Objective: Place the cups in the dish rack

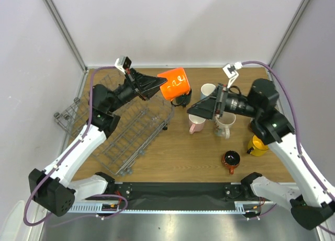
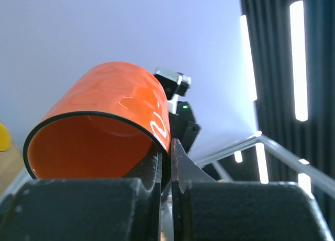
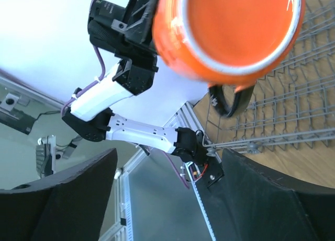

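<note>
So far the dish rack [image 1: 125,139] appears empty: the left hand [image 1: 162,87] grips an orange mug [image 1: 175,83] by its rim, aloft beside the rack; the right hand [image 1: 192,109] gapes open, other mugs [image 1: 224,126] waiting on the tabletop [image 1: 172,162].

- orange mug [image 1: 174,83]: glossy, with a white squiggle and a dark handle hanging down. it's up off the tabletop [image 1: 193,165], tipped on its side, rim pinched in the left claw [image 1: 163,85], near the rack's far right corner.
- dish rack [image 1: 128,134]: big grey wire basket with upright prongs, sitting skewed on the tabletop's left side.
- light blue mug [image 1: 208,89]: upright, towards the back.
- pink mug [image 1: 196,126] and cream mug [image 1: 224,127]: side by side mid-table, tops partly hidden.
- yellow mug [image 1: 256,147]: on the right, partly hidden.
- small red-and-black mug [image 1: 231,158]: upright, on its own, nearest the front.
</note>
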### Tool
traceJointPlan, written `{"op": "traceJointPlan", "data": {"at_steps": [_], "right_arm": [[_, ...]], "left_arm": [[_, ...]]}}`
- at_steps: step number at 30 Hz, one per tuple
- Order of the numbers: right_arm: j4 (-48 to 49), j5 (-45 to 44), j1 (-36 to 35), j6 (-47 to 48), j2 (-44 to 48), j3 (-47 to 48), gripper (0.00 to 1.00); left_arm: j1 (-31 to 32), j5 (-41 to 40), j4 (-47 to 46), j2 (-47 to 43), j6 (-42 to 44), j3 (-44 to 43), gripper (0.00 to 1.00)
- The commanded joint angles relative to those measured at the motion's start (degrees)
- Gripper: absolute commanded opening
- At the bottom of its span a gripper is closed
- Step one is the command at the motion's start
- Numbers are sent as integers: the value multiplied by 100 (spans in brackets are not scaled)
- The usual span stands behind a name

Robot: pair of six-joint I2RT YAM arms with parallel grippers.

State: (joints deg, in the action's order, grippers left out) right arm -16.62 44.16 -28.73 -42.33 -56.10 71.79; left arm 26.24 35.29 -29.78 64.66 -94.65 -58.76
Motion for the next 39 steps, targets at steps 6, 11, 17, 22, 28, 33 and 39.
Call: {"op": "traceJointPlan", "data": {"at_steps": [6, 11, 17, 22, 28, 33, 39], "right_arm": [[178, -259, -370, 804, -692, 660, 82], [245, -189, -379, 946, -876, 863, 80], [722, 190, -677, 699, -1149, 986, 76], [801, 84, -783, 664, -1228, 1056, 68], [933, 84, -950, 567, -1342, 1030, 52], [942, -4, -1056, 603, -1448, 1056, 9], [380, -1100, -1319, 1120, -1554, 1258, 0]], "left_arm": [[74, -356, -1540, -542, -1442, 163, 0], [118, -365, -1320, -745, -1363, 216, 0], [180, -409, -1389, -850, -1433, 506, 0], [180, -400, -1513, -771, -1460, 506, 0], [180, -409, -1548, -771, -1486, 532, 0], [180, -356, -1418, -832, -1521, 585, 0], [110, 83, 1068, -1175, -90, 164, 35]]}}
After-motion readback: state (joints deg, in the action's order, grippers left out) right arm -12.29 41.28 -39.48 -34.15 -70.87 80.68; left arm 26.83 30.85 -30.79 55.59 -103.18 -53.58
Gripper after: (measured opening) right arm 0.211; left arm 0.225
